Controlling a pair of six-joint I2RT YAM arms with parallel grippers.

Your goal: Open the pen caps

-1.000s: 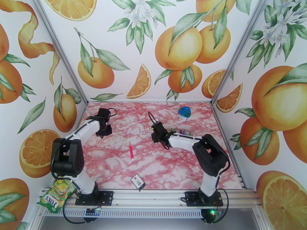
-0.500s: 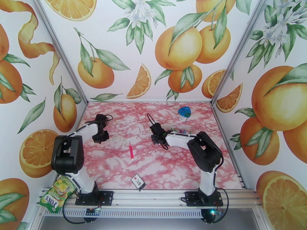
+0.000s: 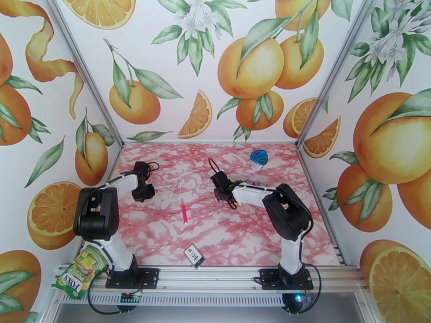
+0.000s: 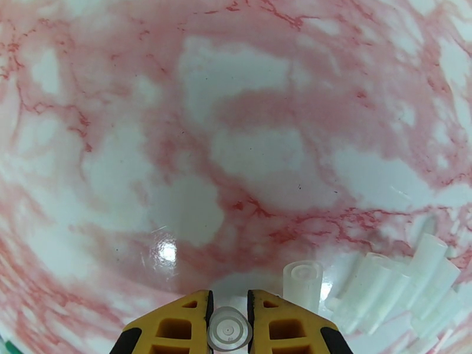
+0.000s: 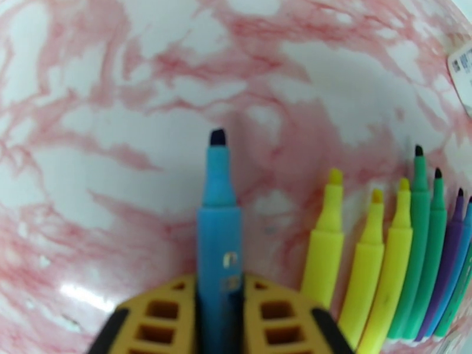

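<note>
Looks like uncapping pens: left fingers (image 4: pixel 197 323) pinch a clear cap (image 4: pixel 227 333) by the cap pile (image 4: pixel 389 290), right fingers (image 5: pixel 183 317) clamp the uncapped blue pen (image 5: pixel 218 219) beside the pen row (image 5: pixel 377 255).

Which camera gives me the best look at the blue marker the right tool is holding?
Right wrist: the blue marker sits clamped in the right tool, dark tip bare. In top external it is too small to make out at that tool.

End effector (image 5: pixel 219 293) clamps uncapped blue pen (image 5: pixel 218 231); uncapped pens (image 5: pixel 377 261) alongside.
</note>
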